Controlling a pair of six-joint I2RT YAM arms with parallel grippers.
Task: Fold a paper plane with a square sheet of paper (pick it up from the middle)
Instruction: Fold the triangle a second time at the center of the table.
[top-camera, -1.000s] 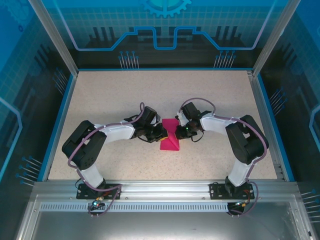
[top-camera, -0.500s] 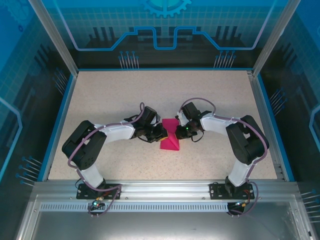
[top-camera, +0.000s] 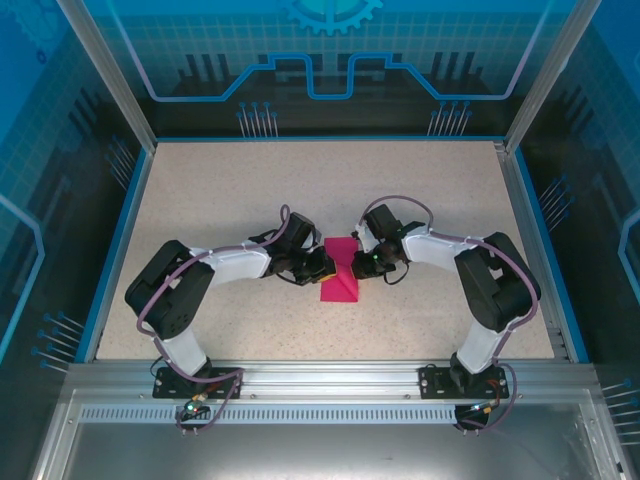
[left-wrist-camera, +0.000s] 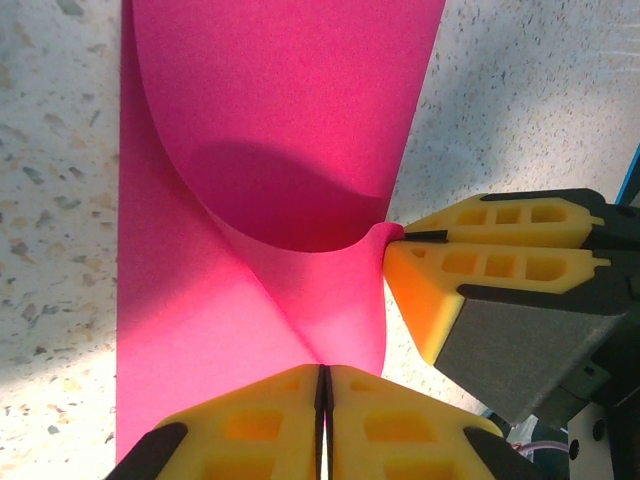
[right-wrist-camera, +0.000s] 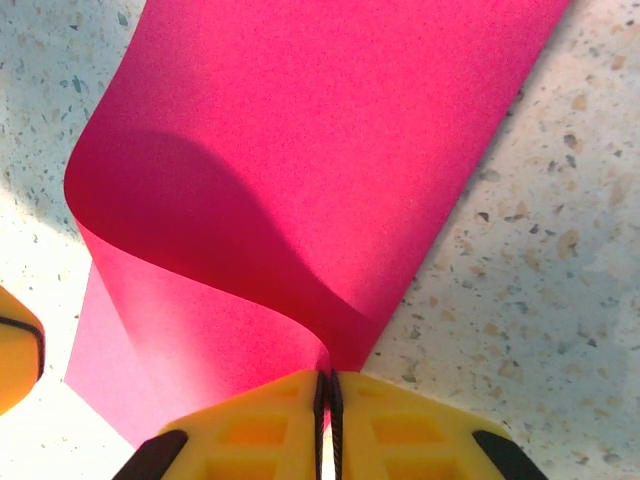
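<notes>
The square sheet of paper (top-camera: 339, 272) is magenta-pink and sits mid-table, bowed up into a curl between the two arms. My left gripper (top-camera: 323, 266) is shut on the middle of its left edge. In the left wrist view the yellow fingertips of the left gripper (left-wrist-camera: 323, 370) pinch the sheet (left-wrist-camera: 250, 150), and the right gripper (left-wrist-camera: 396, 236) bites the opposite edge. My right gripper (top-camera: 358, 262) is shut on the sheet's right edge. In the right wrist view its tips (right-wrist-camera: 328, 378) clamp the paper (right-wrist-camera: 300, 150), which arches over itself. The paper plane is not yet formed.
The speckled beige tabletop (top-camera: 250, 190) is bounded by a blue rim (top-camera: 115, 250) and transparent walls. Both arms reach inward from their bases at the near edge, elbows out to the sides.
</notes>
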